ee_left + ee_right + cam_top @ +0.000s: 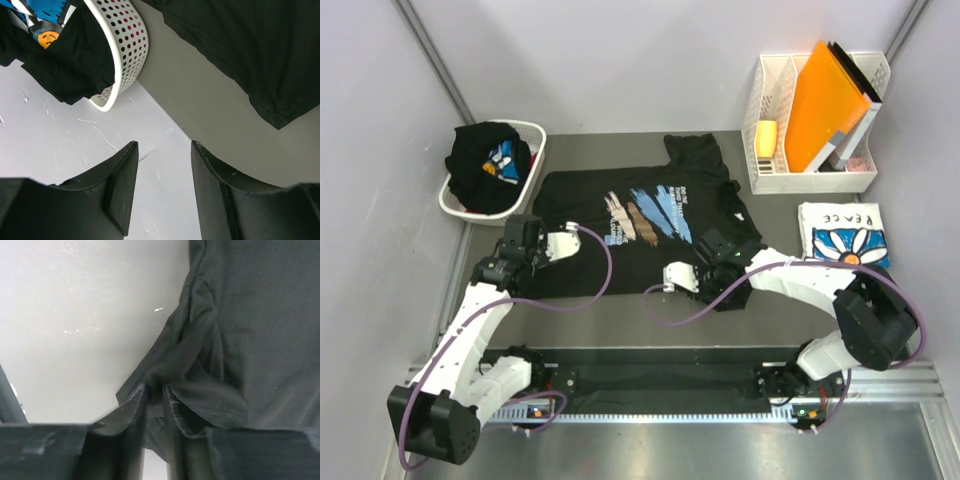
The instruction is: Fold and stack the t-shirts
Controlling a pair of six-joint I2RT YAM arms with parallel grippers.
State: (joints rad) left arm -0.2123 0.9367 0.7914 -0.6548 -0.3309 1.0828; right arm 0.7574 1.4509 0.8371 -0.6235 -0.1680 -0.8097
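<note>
A black t-shirt [650, 215] with a blue, white and tan brush-stroke print lies spread flat in the middle of the table. My right gripper [718, 248] is down at its near right part. In the right wrist view the gripper [156, 392] is shut on a bunched fold of the black fabric [260, 315] at the shirt's edge. My left gripper [523, 228] hovers by the shirt's near left corner. In the left wrist view it [165, 147] is open and empty, with the shirt's edge [260, 50] ahead to the right. A folded white t-shirt [845, 235] with a daisy print lies at the right.
A white laundry basket [535, 160] at the back left holds crumpled black tees [485, 160]; its perforated wall [132, 45] shows ahead of the left gripper. A white desk organizer [770, 175] with an orange folder [830, 95] stands at the back right.
</note>
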